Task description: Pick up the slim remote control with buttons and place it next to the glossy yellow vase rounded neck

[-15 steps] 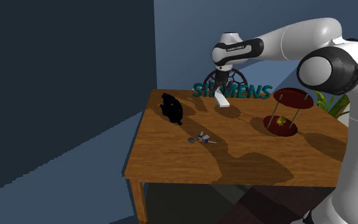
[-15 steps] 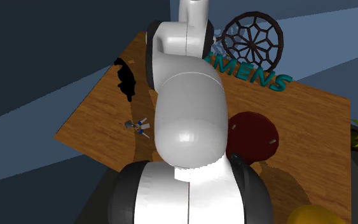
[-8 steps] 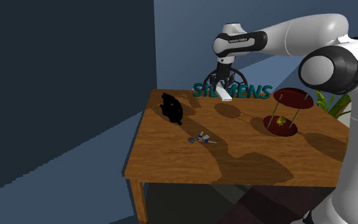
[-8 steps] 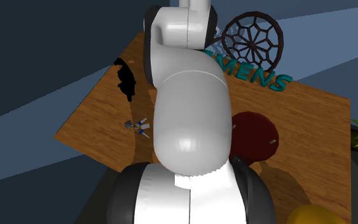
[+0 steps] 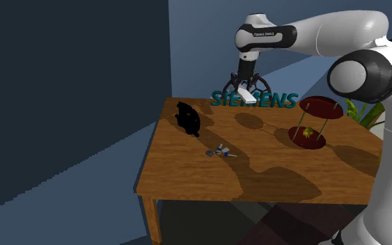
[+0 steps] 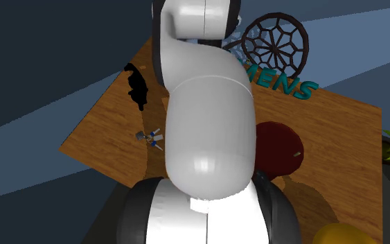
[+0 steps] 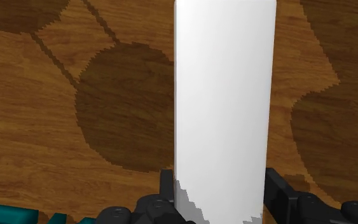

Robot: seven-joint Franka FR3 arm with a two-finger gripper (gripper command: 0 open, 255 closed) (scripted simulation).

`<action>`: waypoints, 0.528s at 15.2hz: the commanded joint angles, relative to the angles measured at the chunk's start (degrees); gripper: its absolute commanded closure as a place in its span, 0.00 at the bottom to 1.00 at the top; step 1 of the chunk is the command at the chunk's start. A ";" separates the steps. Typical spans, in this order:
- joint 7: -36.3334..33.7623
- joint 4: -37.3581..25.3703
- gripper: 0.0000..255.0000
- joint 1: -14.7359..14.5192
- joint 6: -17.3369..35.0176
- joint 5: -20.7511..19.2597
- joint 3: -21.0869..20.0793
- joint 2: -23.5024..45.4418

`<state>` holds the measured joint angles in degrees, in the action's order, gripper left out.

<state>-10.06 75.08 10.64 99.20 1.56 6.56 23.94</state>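
A slim remote, drawn plain white point(image 5: 246, 95), hangs above the far side of the wooden table point(image 5: 187, 174), just in front of the teal letters. My black gripper point(image 5: 244, 86) is shut on it from above. In the wrist view the remote point(image 7: 224, 95) runs as a long white slab away from the gripper point(image 7: 220, 191), clasped on both sides by the fingers point(image 7: 166, 188), with the table top well below it. A rounded yellow shape, the vase point(image 6: 342, 234), peeks in at the second exterior view's lower right corner, near the stand. The white arm hides the gripper in that view.
A black object point(image 5: 187, 117) and a small cluster of keys point(image 5: 218, 150) lie towards the shoulder view's left. Teal SIEMENS letters point(image 5: 271, 99) and a dark web-patterned wheel point(image 6: 275, 41) stand along the back edge. A dark red two-tier stand point(image 5: 312, 122) sits at the right, with a plant point(image 5: 361, 111) behind it.
The gripper has risen from the table with the white remote in it. The remote's shadow stays on the wood below.
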 commanded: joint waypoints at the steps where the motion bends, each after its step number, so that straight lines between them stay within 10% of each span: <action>1: 0.04 -2.18 1.00 0.09 -1.82 0.04 0.01 0.35; 8: 0.11 -9.71 1.00 0.38 -8.00 0.18 0.03 1.71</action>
<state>-9.93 66.57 11.00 92.13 1.71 6.60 25.39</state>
